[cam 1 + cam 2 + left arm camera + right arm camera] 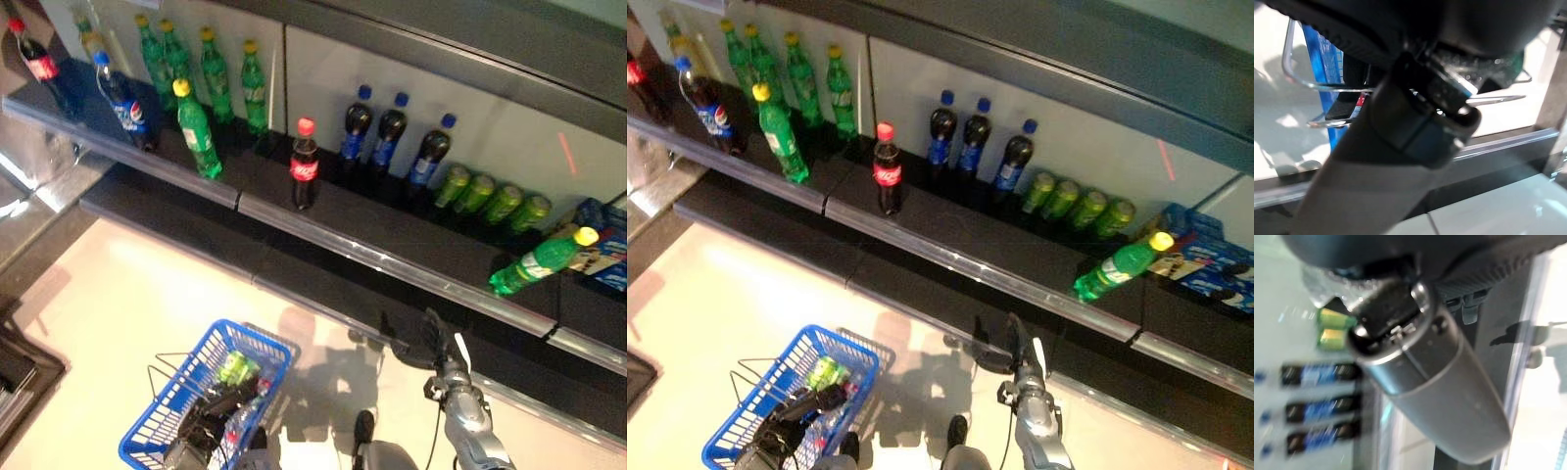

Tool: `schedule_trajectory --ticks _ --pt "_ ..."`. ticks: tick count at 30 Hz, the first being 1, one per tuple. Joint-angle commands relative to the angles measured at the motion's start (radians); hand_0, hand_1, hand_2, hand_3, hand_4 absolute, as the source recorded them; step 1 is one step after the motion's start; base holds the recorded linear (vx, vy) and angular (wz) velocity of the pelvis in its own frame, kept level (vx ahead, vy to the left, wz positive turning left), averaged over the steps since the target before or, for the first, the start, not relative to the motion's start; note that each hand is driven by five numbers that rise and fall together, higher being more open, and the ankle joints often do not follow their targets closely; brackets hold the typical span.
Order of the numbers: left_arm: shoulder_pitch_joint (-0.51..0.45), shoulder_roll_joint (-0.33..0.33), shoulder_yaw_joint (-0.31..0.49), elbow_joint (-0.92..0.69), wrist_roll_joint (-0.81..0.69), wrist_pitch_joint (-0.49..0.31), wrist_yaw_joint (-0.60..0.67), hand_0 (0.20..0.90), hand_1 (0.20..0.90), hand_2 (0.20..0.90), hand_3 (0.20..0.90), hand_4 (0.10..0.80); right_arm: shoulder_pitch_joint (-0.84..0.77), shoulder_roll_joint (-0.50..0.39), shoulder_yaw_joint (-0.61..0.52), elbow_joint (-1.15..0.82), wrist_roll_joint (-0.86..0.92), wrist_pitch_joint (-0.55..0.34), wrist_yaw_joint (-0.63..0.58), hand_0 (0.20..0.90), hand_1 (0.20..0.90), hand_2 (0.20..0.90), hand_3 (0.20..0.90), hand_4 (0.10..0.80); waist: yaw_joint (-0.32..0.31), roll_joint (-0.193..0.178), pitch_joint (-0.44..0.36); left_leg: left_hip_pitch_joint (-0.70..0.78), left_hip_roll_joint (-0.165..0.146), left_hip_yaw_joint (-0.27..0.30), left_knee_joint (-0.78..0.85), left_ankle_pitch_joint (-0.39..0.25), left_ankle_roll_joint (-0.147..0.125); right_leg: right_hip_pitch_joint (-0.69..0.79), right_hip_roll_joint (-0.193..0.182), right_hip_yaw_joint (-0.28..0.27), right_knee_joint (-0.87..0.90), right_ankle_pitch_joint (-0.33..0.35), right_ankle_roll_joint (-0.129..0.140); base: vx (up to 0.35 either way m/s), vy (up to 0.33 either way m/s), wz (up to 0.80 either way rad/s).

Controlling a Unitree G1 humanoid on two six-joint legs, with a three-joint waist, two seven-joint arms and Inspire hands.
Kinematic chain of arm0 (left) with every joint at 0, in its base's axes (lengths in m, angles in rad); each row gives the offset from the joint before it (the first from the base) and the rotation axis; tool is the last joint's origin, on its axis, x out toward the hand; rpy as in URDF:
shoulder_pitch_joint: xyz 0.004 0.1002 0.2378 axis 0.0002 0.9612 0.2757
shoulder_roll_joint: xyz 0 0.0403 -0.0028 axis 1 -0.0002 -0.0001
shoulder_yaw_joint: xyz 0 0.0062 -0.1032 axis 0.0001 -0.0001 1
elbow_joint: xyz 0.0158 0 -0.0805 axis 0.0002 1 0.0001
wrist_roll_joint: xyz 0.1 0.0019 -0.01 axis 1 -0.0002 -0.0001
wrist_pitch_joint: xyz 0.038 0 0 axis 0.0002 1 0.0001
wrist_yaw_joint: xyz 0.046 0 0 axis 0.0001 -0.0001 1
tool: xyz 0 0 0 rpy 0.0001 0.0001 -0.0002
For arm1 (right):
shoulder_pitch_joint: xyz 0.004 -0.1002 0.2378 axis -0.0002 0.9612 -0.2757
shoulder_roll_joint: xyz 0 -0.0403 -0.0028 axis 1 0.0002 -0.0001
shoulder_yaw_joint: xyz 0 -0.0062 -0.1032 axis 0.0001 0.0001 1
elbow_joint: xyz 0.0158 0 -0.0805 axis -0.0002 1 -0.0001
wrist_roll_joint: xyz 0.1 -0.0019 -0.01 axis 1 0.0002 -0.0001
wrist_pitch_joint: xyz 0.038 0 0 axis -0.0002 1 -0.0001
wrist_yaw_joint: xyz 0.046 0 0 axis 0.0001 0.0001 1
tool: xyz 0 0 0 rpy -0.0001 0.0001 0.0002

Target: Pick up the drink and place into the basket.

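Note:
A blue wire-handled basket [157, 416] hangs at the lower left, above the pale floor. My left hand [209, 406] is over it, curled on its handle [1303, 84]. Inside lie a green drink [238, 368] and another bottle [241, 419]. My right hand [439, 343] is open and holds nothing, below the shelf's front edge [411, 269]. Up and to its right, a green bottle [542, 261] with a yellow cap stands upright on the shelf. A red-capped cola bottle [304, 164] stands alone near the shelf's front.
On the shelf stand three dark bottles with blue labels [390, 137], several green cans [490, 196], green bottles [199, 129] at the left and blue cartons [602, 245] at the far right. A lower shelf ledge [294, 284] juts out towards the floor.

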Motion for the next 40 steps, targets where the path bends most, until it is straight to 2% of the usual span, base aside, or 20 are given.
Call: schedule_trajectory --ticks 1,4,8,11,12,15,17,19,20,22,26,31,36,40 --pt "-0.090 0.063 0.028 0.001 0.053 -0.263 -0.059 0.300 0.300 0.300 0.200 0.100 0.027 -0.071 -0.027 0.101 0.076 -0.111 0.017 0.900 0.900 0.900 0.900 0.800 0.003 0.090 -0.190 -0.050 -0.014 0.017 -0.002 0.028 0.044 0.050 -0.041 0.004 0.042 -0.036 0.016 0.056 -0.021 -0.34" --pt "-0.099 0.067 0.034 0.108 0.073 -0.274 -0.058 0.300 0.300 0.300 0.200 0.100 0.006 -0.073 -0.058 0.245 0.108 -0.121 0.059 0.900 0.900 0.900 0.900 0.800 -0.003 0.088 -0.195 -0.041 -0.015 0.020 0.000 0.020 0.046 0.048 -0.031 0.025 0.042 -0.041 0.008 0.063 -0.004 -0.24" --pt "-0.092 0.062 0.056 0.195 0.022 -0.278 -0.085 0.300 0.300 0.300 0.200 0.100 -0.033 -0.097 -0.089 0.411 0.099 -0.119 0.120 0.900 0.900 0.900 0.900 0.800 0.020 0.085 -0.189 -0.053 -0.048 -0.059 0.062 -0.020 0.056 0.045 -0.031 0.068 0.042 -0.041 -0.001 0.048 0.113 -0.18" --pt "-0.109 0.061 0.044 0.247 0.016 -0.252 -0.105 0.300 0.300 0.300 0.200 0.100 -0.036 -0.096 -0.114 0.501 0.103 -0.124 0.125 0.900 0.900 0.900 0.900 0.800 0.023 0.086 -0.184 -0.049 -0.062 -0.056 0.046 -0.023 0.069 0.029 -0.054 0.055 0.062 -0.037 0.015 0.025 0.183 -0.38" --pt "-0.112 0.062 0.041 0.270 0.030 -0.249 -0.114 0.300 0.300 0.300 0.200 0.100 -0.032 -0.094 -0.128 0.524 0.105 -0.113 0.129 0.900 0.900 0.900 0.900 0.800 0.020 0.085 -0.182 -0.047 -0.075 -0.063 0.041 -0.026 0.077 0.020 -0.063 0.062 0.070 -0.028 0.022 0.019 0.226 -0.23" --pt "-0.108 0.072 0.015 0.330 0.048 -0.242 -0.143 0.300 0.300 0.300 0.200 0.100 -0.032 -0.117 -0.171 0.605 0.119 -0.083 0.179 0.900 0.900 0.900 0.900 0.800 0.000 0.081 -0.170 -0.032 -0.109 -0.051 0.012 -0.033 0.091 -0.042 -0.087 0.101 0.066 0.055 0.051 -0.044 0.211 -0.15" --pt "-0.109 0.083 0.018 0.350 0.047 -0.238 -0.155 0.300 0.300 0.300 0.200 0.100 -0.043 -0.127 -0.182 0.647 0.095 -0.066 0.207 0.900 0.900 0.900 0.900 0.800 0.005 0.080 -0.162 -0.035 -0.117 -0.027 0.006 -0.037 0.097 -0.075 -0.100 0.083 0.098 0.079 0.061 -0.114 0.129 -0.42" --pt "-0.111 0.091 0.019 0.360 0.050 -0.238 -0.163 0.300 0.300 0.300 0.200 0.100 -0.046 -0.129 -0.180 0.662 0.086 -0.051 0.215 0.900 0.900 0.900 0.900 0.800 0.005 0.081 -0.159 -0.039 -0.118 -0.018 0.006 -0.036 0.103 -0.086 -0.091 0.090 0.127 0.070 0.060 -0.122 0.051 -0.74" --pt "-0.117 0.099 0.013 0.372 0.031 -0.235 -0.170 0.300 0.300 0.300 0.200 0.100 -0.046 -0.129 -0.172 0.683 0.080 -0.040 0.232 0.900 0.900 0.900 0.900 0.800 0.005 0.082 -0.158 -0.052 -0.117 -0.011 0.009 -0.029 0.112 -0.089 -0.063 0.101 0.171 0.037 0.049 -0.142 0.008 -0.97" --pt "-0.119 0.098 0.017 0.380 0.024 -0.234 -0.185 0.300 0.300 0.300 0.200 0.100 -0.042 -0.122 -0.160 0.700 0.075 -0.025 0.245 0.900 0.900 0.900 0.900 0.800 0.018 0.079 -0.163 -0.063 -0.118 -0.008 0.019 -0.025 0.114 -0.071 -0.046 0.084 0.160 0.003 0.037 -0.098 -0.042 -0.69" --pt "-0.115 0.092 0.017 0.374 0.038 -0.207 -0.176 0.300 0.300 0.300 0.200 0.100 -0.037 -0.100 -0.134 0.704 0.033 0.002 0.229 0.900 0.900 0.900 0.900 0.800 0.026 0.072 -0.164 -0.061 -0.111 -0.005 0.030 -0.032 0.114 -0.084 -0.047 0.062 0.187 0.019 0.031 -0.018 -0.068 -0.22" --pt "-0.113 0.088 0.007 0.375 0.065 -0.194 -0.173 0.300 0.300 0.300 0.200 0.100 -0.052 -0.087 -0.117 0.696 0.051 0.048 0.225 0.900 0.900 0.900 0.900 0.800 0.032 0.078 -0.168 -0.044 -0.091 -0.005 0.026 -0.026 0.103 -0.028 -0.021 0.043 0.127 -0.037 0.016 0.021 -0.085 -0.07" --pt "-0.104 0.072 -0.009 0.376 0.087 -0.194 -0.172 0.300 0.300 0.300 0.200 0.100 -0.052 -0.079 -0.088 0.700 -0.012 0.056 0.214 0.900 0.900 0.900 0.900 0.800 0.042 0.084 -0.182 -0.040 -0.075 0.007 0.017 -0.014 0.084 0.010 -0.012 0.017 0.084 -0.050 0.005 0.036 -0.051 0.06" --pt "-0.109 0.063 -0.020 0.380 0.089 -0.192 -0.172 0.300 0.300 0.300 0.200 0.100 -0.055 -0.076 -0.064 0.700 -0.019 0.055 0.210 0.900 0.900 0.900 0.900 0.800 0.043 0.087 -0.184 -0.042 -0.072 0.008 0.018 -0.012 0.080 0.020 -0.009 0.007 0.079 -0.058 -0.003 0.005 -0.009 0.02"
